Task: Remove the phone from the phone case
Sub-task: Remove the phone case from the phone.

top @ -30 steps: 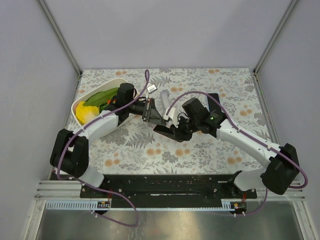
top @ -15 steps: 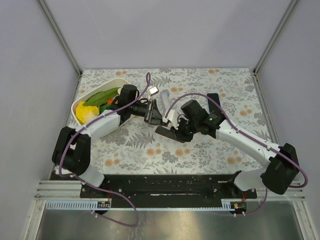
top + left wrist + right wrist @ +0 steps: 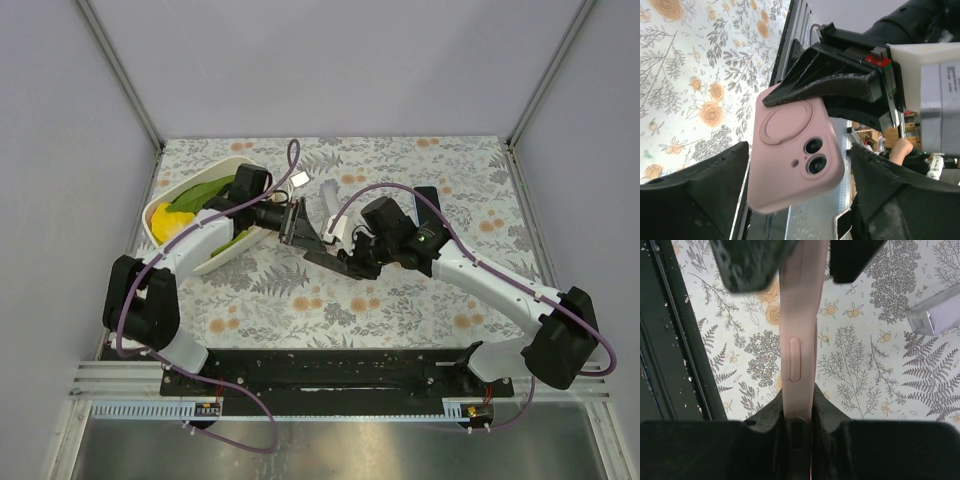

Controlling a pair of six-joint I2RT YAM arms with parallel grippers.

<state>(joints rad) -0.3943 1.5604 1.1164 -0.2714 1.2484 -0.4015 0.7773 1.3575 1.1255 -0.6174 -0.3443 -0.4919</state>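
**A:** Where's the phone (image 3: 816, 164) right now?

**B:** To the right of the white dish (image 3: 152, 210), held up off the flowered table (image 3: 420, 300). It sits inside its phone case (image 3: 790, 125), and nothing has come apart yet.

**A:** What has hold of it?

**B:** The right claw (image 3: 799, 407). Its jaws are pinched nearly closed on the front and back of the case, which stands edge-on between them. The left claw (image 3: 799, 150), reaching in from the dish side, is spread wide. It has one finger on either side of the case with a gap on both, so it grips nothing.

**A:** So which step is this?

**B:** I'd say it's lining up a grip for the peel. Next, the left claw probably has to close on a corner or lip of the case and bend it back while the right one holds firm.

**A:** And the case itself?

**B:** It's pale pink, matte and soft-looking. There's a round ring moulded into the back, two lenses show through the cutout, and there's a raised button on the side.
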